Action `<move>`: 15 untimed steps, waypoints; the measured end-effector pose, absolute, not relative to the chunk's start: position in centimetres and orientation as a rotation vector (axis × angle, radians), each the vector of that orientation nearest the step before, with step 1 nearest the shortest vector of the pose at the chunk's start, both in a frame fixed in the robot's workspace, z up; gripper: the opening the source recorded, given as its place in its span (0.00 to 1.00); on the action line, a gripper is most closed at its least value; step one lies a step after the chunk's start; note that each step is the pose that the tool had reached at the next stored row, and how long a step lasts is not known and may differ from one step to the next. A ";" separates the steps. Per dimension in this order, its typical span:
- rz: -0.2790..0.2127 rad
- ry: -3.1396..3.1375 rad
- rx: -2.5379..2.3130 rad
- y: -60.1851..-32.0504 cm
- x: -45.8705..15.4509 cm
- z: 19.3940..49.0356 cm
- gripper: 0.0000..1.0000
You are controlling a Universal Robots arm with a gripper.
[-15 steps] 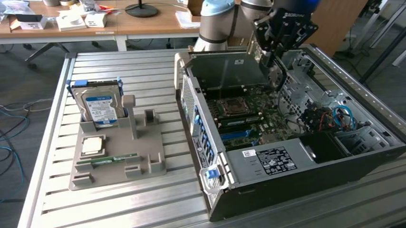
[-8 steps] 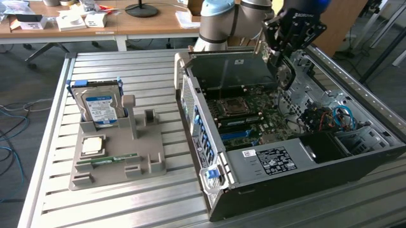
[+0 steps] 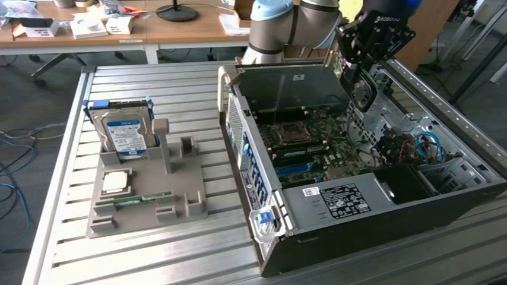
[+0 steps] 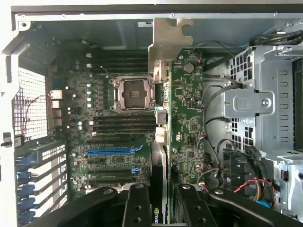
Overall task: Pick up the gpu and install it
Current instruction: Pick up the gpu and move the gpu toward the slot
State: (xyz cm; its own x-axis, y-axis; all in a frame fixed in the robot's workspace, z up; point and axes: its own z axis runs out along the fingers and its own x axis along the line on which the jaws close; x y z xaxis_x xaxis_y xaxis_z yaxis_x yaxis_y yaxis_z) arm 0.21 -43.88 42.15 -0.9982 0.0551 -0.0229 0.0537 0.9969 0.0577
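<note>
My gripper [image 3: 358, 64] hangs over the back of the open computer case [image 3: 396, 228], shut on the gpu [image 3: 362, 90]. In the wrist view, the gripper [image 4: 163, 208] pinches the card from both sides with its black fingers [image 4: 137, 208]. The gpu [image 4: 187, 109] is seen edge-on as a green circuit board, with its silver bracket [image 4: 168, 40] at the far end. It is held in the air above the motherboard [image 4: 109, 127], beside the empty CPU socket [image 4: 134, 93]. A blue expansion slot [image 4: 113, 151] lies on the board nearer the gripper.
On the slatted table, a grey fixture [image 3: 186, 196] carries an upright hard drive [image 3: 123, 133], a CPU [image 3: 117, 181] and a green memory stick [image 3: 135, 199]. Drive cages and loose cables [image 4: 265, 118] crowd one side of the case. Desks stand behind.
</note>
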 end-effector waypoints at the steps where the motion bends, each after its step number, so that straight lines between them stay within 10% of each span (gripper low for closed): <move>1: 0.089 3.115 0.085 -43.9 0.2 42.1 0.26; 15: 0.089 3.115 0.085 -43.9 1.2 42.1 0.26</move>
State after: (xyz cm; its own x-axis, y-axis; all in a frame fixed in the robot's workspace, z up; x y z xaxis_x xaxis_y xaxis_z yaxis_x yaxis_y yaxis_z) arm 1.16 -43.88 42.15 -0.9982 0.0550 -0.0229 0.0536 0.9969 0.0577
